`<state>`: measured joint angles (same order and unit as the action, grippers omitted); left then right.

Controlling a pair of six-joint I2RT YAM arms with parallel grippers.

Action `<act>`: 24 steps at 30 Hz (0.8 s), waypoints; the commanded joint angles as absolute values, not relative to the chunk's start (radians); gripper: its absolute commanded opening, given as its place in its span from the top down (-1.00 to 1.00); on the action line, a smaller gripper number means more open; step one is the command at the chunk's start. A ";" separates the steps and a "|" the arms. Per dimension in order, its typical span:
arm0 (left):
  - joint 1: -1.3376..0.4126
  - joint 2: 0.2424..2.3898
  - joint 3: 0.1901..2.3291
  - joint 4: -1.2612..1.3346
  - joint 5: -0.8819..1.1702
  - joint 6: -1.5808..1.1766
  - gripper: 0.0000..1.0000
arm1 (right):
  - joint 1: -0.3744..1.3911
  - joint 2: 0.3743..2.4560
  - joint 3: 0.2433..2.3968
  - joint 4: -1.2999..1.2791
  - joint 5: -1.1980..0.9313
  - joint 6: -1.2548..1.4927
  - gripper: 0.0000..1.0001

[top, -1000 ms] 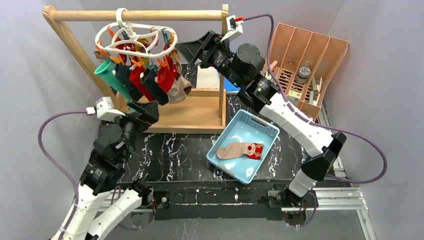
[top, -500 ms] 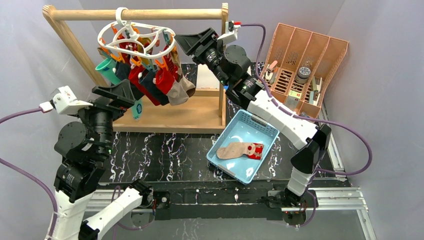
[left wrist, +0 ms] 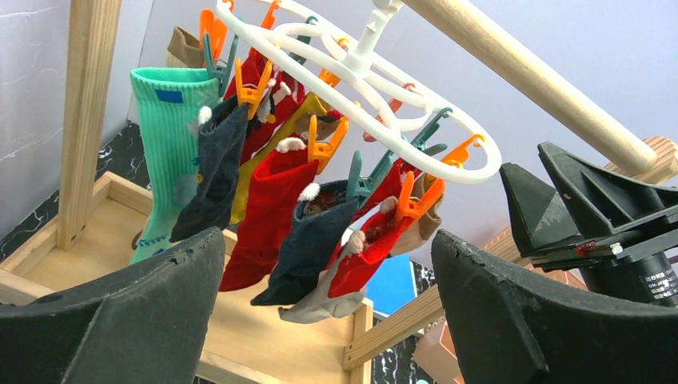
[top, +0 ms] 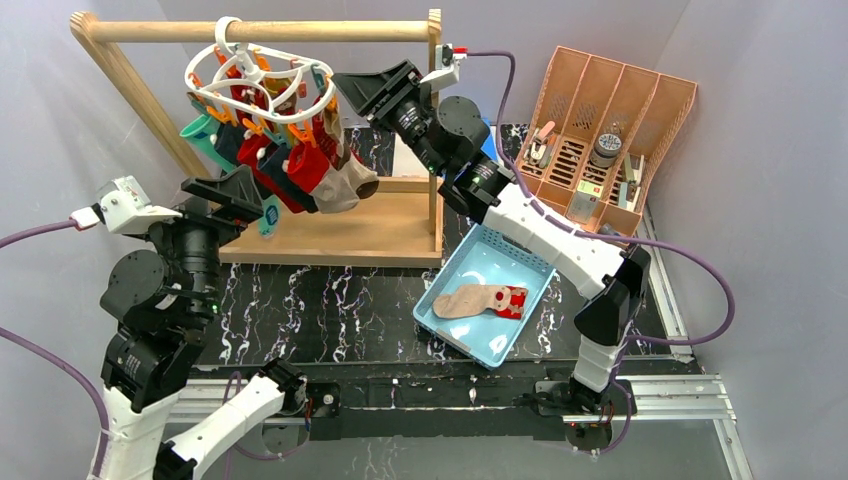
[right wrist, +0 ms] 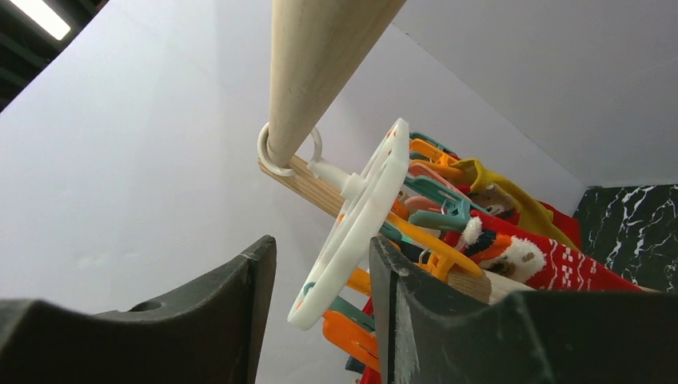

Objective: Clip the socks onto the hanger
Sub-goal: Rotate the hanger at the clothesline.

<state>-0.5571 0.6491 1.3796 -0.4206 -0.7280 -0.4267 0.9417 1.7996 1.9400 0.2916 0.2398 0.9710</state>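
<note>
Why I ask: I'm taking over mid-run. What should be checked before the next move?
1. Hanger hooked over the wooden rail: ok.
2. Right pincer close to the hanger's rim, fingers apart: ok; whether they touch it, cannot tell.
3. Left pincer open and empty: ok.
4. The two pincers apart from each other: ok.
5. All socks clipped: not ok; a tan-and-red sock lies in the blue basket.

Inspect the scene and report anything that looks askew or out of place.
The white ring hanger hangs tilted, not level, its rim just beyond the right claw's fingertips. One tan-and-red sock lies unclipped in the blue basket.
</note>
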 commanded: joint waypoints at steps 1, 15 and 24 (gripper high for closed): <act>-0.576 0.648 1.407 -0.432 -0.771 -0.408 -0.96 | 0.992 1.797 1.898 0.319 0.160 0.995 -0.18; -0.815 0.625 1.277 -0.389 -0.755 -0.799 -0.96 | 1.011 1.379 1.444 0.277 0.349 0.741 -0.47; -1.008 0.829 1.388 -0.145 -0.918 -0.862 -0.85 | 1.013 1.283 1.384 0.207 0.310 0.700 -0.46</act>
<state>-0.9863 0.7414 1.3224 -0.2905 -0.8059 -0.8112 1.0111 1.3056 1.4010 0.2420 0.3141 0.7506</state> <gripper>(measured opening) 0.940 0.730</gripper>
